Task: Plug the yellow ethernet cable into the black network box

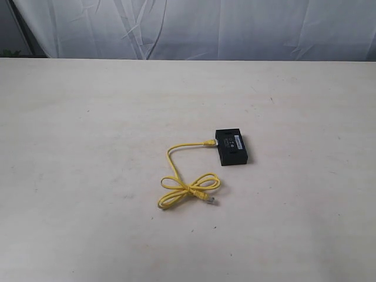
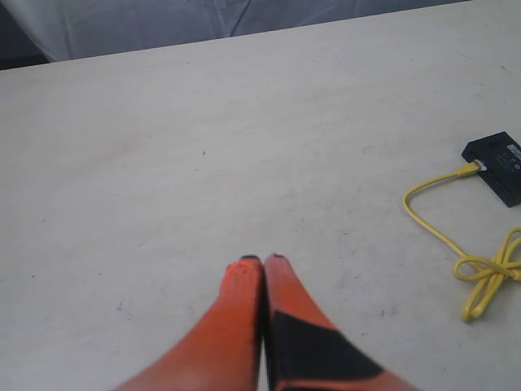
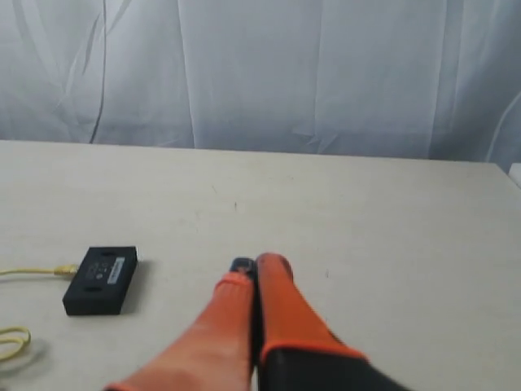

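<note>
Fingers of the left gripper pressed together, orange tips meeting, nothing between them; it hangs over bare table, well apart from the task's things. Right gripper likewise closed tip to tip and empty, also above bare tabletop, with the black network box off to one side of it and not touching.

Black network box lies flat near the middle of the table, far from every edge, white label strip facing up.

Yellow ethernet cable runs from the box's long side towards the left edge, curves round towards the near edge, and ends in a loose bow-like knot of loops lying flat. One plug meets the box's side and looks seated in a port, though the view is too small to be sure. Other plug rests free on the table just beside the knot.

White draped cloth hangs behind the far edge.
</note>
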